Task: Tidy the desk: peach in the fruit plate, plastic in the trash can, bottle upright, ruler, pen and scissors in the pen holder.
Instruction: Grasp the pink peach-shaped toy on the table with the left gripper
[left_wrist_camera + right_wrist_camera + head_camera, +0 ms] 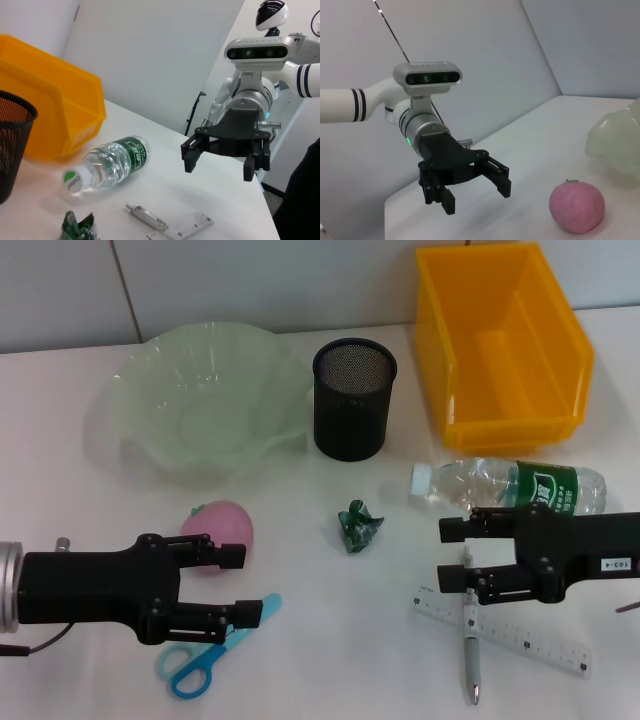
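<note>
Clear plastic bottle [510,485] lying flat, long axis crosswise, cap toward the robot's left. Both claws spread, holding nothing: right gripper [452,553] just over bottle and pen [469,640], left gripper [238,583] beside peach [218,528].

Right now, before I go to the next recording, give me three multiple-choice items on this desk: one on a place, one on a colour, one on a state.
1. Where is the peach?
A. in the fruit plate
B. on the table by the left gripper
C. in the yellow bin

2. What colour is the crumpled plastic?
A. green
B. red
C. white

3. How does the bottle stand?
A. upright
B. lying on its side
C. inside the pen holder

Answers:
1 B, it sits on the table beside the left gripper, outside the fruit plate.
2 A, the wad near the pen holder is dark green.
3 B, its cap points sideways behind the right gripper.
</note>
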Tool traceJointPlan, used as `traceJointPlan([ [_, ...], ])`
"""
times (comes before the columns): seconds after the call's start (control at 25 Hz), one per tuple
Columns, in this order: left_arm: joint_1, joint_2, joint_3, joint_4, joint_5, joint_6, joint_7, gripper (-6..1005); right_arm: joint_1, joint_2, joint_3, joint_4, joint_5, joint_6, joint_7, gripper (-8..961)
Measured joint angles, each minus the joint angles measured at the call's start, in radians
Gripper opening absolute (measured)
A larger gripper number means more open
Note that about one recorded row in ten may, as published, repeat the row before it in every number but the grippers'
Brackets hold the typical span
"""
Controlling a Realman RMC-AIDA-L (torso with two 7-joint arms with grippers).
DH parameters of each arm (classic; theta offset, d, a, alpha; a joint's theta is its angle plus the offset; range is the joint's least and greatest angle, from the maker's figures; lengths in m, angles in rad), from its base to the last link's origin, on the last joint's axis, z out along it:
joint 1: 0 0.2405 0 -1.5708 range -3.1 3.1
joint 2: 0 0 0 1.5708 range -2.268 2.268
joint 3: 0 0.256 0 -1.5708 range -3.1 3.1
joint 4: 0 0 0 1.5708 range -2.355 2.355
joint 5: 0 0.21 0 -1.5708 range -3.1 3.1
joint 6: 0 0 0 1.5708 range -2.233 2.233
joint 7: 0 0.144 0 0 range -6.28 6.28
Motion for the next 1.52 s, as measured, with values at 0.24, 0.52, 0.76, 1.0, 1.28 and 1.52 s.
traceJointPlan([
  [0.24, 0.008, 0.005, -0.004, 0.000, -0.001, 0.002, 0.003, 796, -0.002, 0.001, -0.006, 0.000, 0.000, 0.000, 0.000, 762],
  [0.52, 0.010, 0.002, -0.016, 0.003, -0.002, 0.006, 0.018, 791, 0.004, 0.000, -0.011, 0.022, 0.000, 0.000, -0.001, 762],
  [0.76, 0.003, -0.001, -0.024, 0.008, -0.002, 0.008, 0.018, 787, 0.004, -0.004, -0.008, 0.024, 0.000, 0.000, -0.004, 761],
  [1.0, 0.004, -0.002, -0.035, 0.016, -0.002, 0.002, 0.019, 782, 0.006, -0.006, -0.009, 0.025, -0.002, 0.000, -0.003, 761],
  [1.28, 0.004, -0.003, -0.053, 0.017, -0.001, -0.001, 0.019, 777, 0.010, -0.007, -0.011, 0.025, -0.002, -0.001, 0.000, 761],
  [1.52, 0.005, -0.005, -0.054, 0.065, 0.003, -0.026, 0.021, 772, 0.012, -0.007, -0.011, 0.025, -0.002, -0.002, 0.001, 761],
])
